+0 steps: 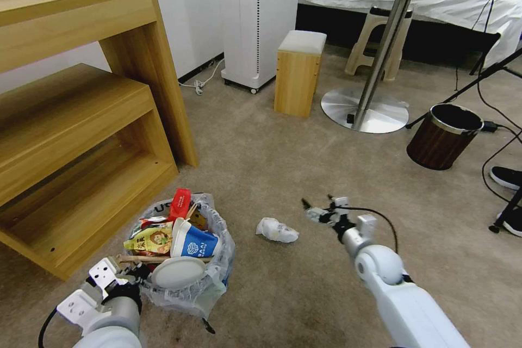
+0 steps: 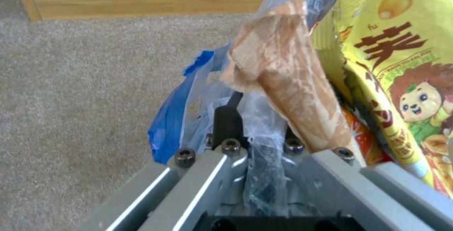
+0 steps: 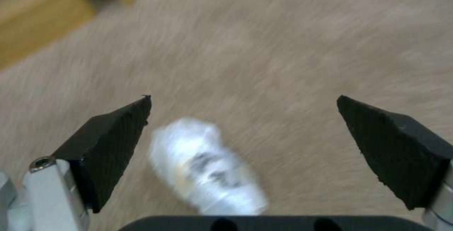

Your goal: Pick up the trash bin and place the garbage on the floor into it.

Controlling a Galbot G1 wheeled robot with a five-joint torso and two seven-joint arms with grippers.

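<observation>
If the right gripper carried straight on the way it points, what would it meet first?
Most likely the crumpled white wad on the carpet, lying ahead of the open right gripper, nearer one finger; depth is uncertain.

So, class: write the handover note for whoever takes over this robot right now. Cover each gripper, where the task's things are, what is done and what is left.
Left gripper: shut on the rim of the trash bin, bag liner pinched too.
Right gripper: open, above the floor, with the white crumpled wad on the floor a little way off, not yet between its fingers.
Done: the bin already holds a blue-white cup, a yellow snack wrapper, a red wrapper and more.
Left: grasp the wad, drop it in the bin.
</observation>
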